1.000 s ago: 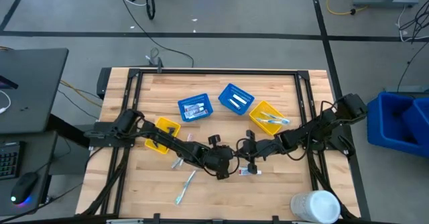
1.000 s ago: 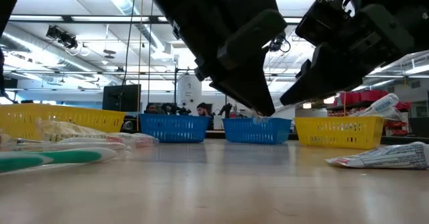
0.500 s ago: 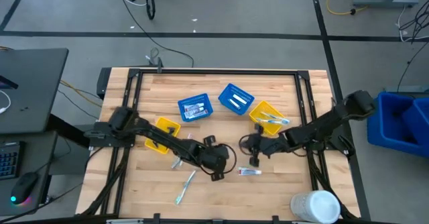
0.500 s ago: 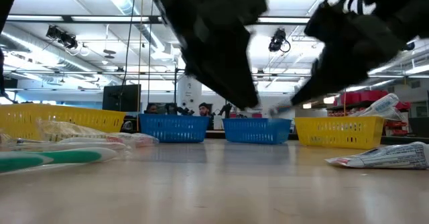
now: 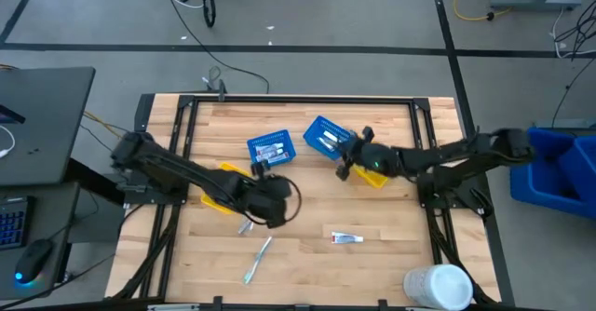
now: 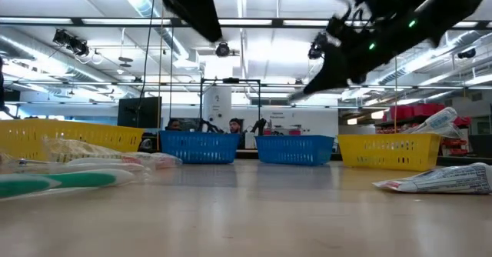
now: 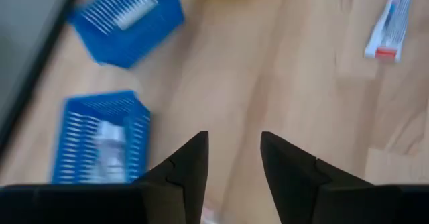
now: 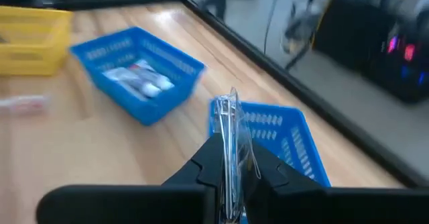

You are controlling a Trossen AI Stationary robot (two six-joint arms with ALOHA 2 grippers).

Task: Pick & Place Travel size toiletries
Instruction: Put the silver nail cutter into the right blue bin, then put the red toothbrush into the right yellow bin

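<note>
My right gripper [image 5: 346, 160] hovers over the right-hand blue basket [image 5: 326, 137], shut on a slim clear-wrapped toiletry [image 8: 232, 120]. My left gripper [image 5: 271, 197] is open and empty above the table, between the left yellow basket [image 5: 228, 184] and the table's middle; its fingers [image 7: 194, 162] frame bare wood. A white tube with red and blue marks [image 5: 346, 238] lies flat on the table, and two toothbrushes [image 5: 257, 258] lie toward the near edge. The left blue basket [image 5: 270, 150] holds tubes [image 8: 137, 76]. My right gripper pinches the slim clear-wrapped toiletry between its two fingers [image 8: 208, 158]. The wrapper's free end [image 8: 232, 100] sticks out forward past the fingertips. The item is lifted clear, above the blue basket [image 8: 275, 133]. Which part of it sits between the fingers is hidden by them.
A right yellow basket [image 5: 374, 173] with toothbrushes sits partly under my right arm. A large white cylinder [image 5: 438, 287] stands at the near right corner. Open wood lies in the table's middle and near side [image 5: 307, 264]. Black frame rails edge the table.
My right gripper has risen from beside the white tube and swung toward the far edge, to above the right blue basket, carrying the slim wrapped item. My left gripper has lifted and drawn back toward the table's left. The tube stays where it lay.
</note>
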